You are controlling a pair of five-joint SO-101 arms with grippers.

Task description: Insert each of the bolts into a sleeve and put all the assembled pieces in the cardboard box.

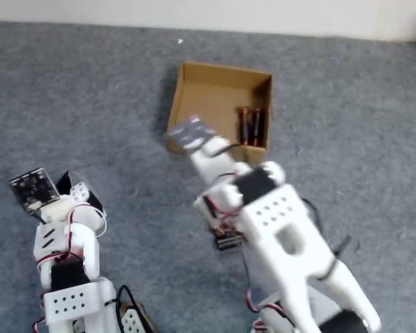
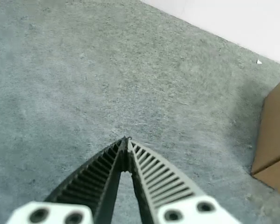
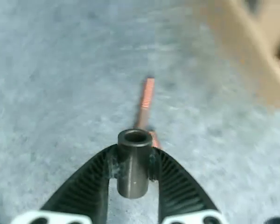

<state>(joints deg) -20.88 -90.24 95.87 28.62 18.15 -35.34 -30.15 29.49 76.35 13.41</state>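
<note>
Carpet point(image 1: 90, 90), grey, w/ open brown cardboard box point(image 1: 225, 68); two copper-and-black assembled pieces point(image 1: 252, 126) lie inside.
Right gripper point(image 3: 133, 156) is clamped on dark metal cylinder sleeve point(image 3: 134, 172); left gripper point(image 2: 126, 141) is closed, empty; copper threaded bolt point(image 3: 146, 100) lies on carpet just beyond sleeve, near box.

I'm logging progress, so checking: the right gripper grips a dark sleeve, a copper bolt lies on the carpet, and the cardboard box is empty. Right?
No, the cardboard box is not empty: the high view shows two dark-and-copper pieces lying inside it. The rest holds: the right gripper grips the dark sleeve, and a copper bolt lies on the carpet.
</note>
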